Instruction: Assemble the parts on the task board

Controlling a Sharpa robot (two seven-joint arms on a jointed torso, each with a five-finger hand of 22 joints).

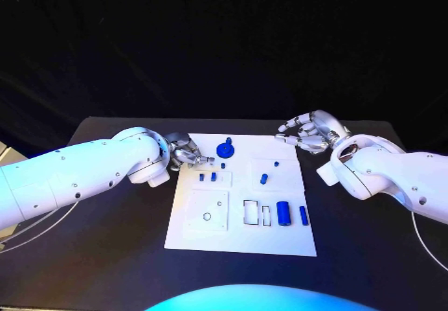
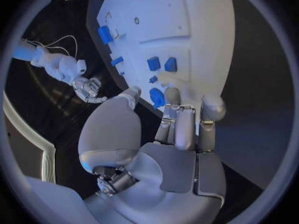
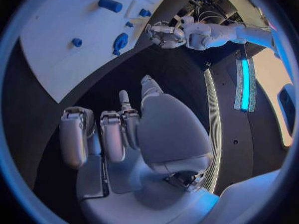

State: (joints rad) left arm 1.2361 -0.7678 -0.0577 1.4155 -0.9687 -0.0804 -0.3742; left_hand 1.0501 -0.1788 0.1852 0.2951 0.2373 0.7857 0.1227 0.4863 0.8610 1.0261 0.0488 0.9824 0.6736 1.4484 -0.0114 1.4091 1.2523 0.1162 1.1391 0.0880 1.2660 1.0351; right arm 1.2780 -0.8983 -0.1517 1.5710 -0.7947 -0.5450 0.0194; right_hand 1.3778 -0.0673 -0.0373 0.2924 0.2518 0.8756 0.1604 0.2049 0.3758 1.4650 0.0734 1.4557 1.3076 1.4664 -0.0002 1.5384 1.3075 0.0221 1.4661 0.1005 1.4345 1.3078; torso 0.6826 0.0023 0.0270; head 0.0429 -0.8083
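Note:
The white task board (image 1: 280, 240) lies mid-table. A blue round knob part (image 1: 225, 149) stands near its far edge. Two small blue blocks (image 1: 207, 176) sit at the board's left, and a small piece (image 1: 264, 179) lies mid-board. Two blue cylinders (image 1: 283, 213) lie at the right. My left hand (image 1: 184, 152) hovers at the board's far left corner, fingers loosely bent, holding nothing. In the left wrist view its fingertips (image 2: 172, 95) are close to the knob (image 2: 157, 97). My right hand (image 1: 308, 133) hangs off the far right corner, loosely curled around nothing; its fingers (image 3: 112, 134) are over black table.
The black table (image 1: 112, 246) runs around the board on all sides. The board carries rectangular recesses (image 1: 254, 212) and a raised square plate (image 1: 207, 210) with a small ring. Cables trail from both arms at the picture's edges.

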